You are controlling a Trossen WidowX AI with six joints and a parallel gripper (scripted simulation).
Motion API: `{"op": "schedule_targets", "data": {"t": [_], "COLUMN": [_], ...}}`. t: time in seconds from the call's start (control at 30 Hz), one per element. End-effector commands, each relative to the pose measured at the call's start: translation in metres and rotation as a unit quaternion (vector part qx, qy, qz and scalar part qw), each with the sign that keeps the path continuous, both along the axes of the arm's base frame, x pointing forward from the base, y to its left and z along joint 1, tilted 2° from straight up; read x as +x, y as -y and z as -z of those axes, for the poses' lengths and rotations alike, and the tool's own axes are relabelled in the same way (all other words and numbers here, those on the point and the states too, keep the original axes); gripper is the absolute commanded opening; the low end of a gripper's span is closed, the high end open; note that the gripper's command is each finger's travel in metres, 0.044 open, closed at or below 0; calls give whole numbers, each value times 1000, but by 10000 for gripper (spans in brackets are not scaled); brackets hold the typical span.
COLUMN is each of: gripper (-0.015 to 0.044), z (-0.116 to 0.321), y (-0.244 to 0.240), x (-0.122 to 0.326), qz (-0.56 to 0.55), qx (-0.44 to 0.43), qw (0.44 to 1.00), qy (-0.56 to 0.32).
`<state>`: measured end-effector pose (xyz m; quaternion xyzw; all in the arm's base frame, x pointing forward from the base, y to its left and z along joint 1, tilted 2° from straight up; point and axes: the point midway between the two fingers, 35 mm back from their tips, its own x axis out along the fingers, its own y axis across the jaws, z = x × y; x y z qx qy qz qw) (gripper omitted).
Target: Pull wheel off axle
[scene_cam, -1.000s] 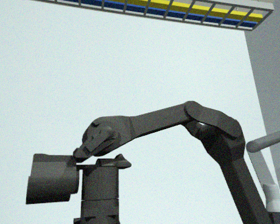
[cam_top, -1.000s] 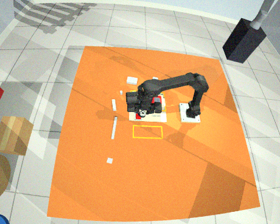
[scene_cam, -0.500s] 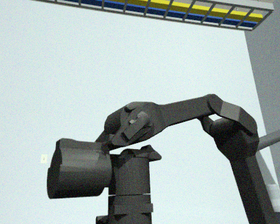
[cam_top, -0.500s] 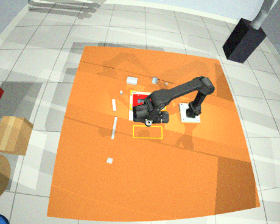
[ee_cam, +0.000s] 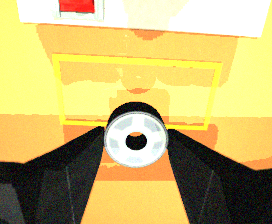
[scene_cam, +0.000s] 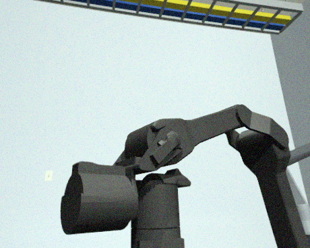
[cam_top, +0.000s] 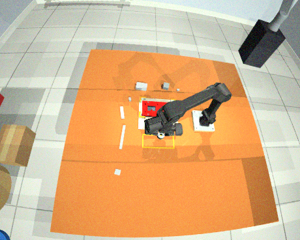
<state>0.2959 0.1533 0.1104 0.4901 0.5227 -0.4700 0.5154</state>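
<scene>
The wheel (cam_top: pixel 160 134) (ee_cam: pixel 153 137), with a pale face, dark rim and central hole, is between the fingertips of my gripper (ee_cam: pixel 135 133), which is shut on it. It is clear of the axle and held above the table. The marked area, a yellow rectangular outline (cam_top: pixel 156 148) (ee_cam: pixel 187 64), lies on the orange table. In the wrist view the wheel overlaps the outline's near line; in the top view it shows at the outline's upper line. The upright axle cannot be made out. The exterior view shows the arm but not the fingertips.
A white board (cam_top: pixel 141 124) (ee_cam: pixel 212 20) carries a red plate (cam_top: pixel 146 105) beside the marked area. White strips (cam_top: pixel 122 112) (cam_top: pixel 122 137) lie to the left. Pale blocks (cam_top: pixel 141 86) (cam_top: pixel 165 85) lie beyond the board. A small white piece (cam_top: pixel 117 171) lies toward the front.
</scene>
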Motion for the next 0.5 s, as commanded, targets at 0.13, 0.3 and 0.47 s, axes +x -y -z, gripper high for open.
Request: {"op": "schedule_targets", "data": {"t": [0.13,0.3,0.47], "gripper": [0,0,0], "z": [26,55,83], "y": [-2,-3,-3], "x": [0,1,-1], "qz": [2,2,2], "qx": [1,1,1], "qw": [1000,1000,1000], "qy": [-4,-4,-4]}}
